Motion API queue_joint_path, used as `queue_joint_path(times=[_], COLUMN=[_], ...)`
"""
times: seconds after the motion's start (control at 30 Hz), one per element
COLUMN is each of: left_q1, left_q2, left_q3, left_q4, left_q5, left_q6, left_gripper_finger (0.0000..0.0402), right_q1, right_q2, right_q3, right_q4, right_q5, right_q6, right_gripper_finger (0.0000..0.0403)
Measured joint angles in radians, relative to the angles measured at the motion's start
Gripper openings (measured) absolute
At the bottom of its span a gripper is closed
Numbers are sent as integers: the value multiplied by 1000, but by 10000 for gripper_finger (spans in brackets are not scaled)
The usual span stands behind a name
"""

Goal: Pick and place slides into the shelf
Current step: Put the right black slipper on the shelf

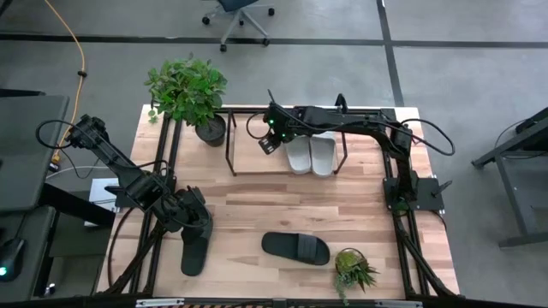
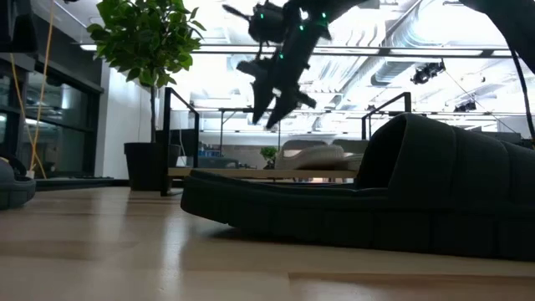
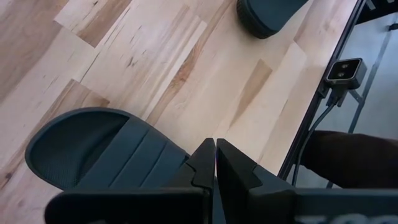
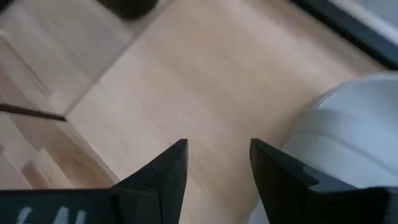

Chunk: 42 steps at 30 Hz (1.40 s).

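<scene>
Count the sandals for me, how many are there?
4. Two light grey slides sit side by side in the shelf. One black slide lies on the table's near-middle. Another black slide lies under the left end effector. None seem hidden.

Bare shelf (image 1: 248, 162) board beside grey slides (image 1: 311, 156)

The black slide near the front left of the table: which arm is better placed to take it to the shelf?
The left. Its tool is shut and empty above that black slide. The right tool hangs open over the shelf, beside the two grey slides.
</scene>
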Motion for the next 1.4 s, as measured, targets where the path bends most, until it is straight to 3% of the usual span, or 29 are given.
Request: queue_joint_path(times=[0.37, 0.7, 0.83, 0.97, 1.13, 1.4], left_q1=[0, 0, 0, 0, 0, 0], left_q2=[0, 0, 0, 0, 0, 0], left_q3=[0, 0, 0, 0, 0, 0], left_q4=[-2, -11, 10, 38, 38, 66], left_q5=[0, 5, 61, 109, 101, -3], left_q6=[1, 0, -2, -10, -81, -165], left_gripper_finger=[5, 5, 5, 5, 5, 5], right_q1=[50, 281, 332, 353, 362, 347], right_q2=[0, 0, 0, 0, 0, 0], right_q3=[146, 155, 155, 155, 146, 85], right_q4=[-180, -362, -408, -415, -422, -414], right_q5=[7, -22, -23, -119, -355, -432], right_q6=[-33, -132, -154, -213, -452, -490], right_gripper_finger=[165, 165, 165, 165, 165, 165])
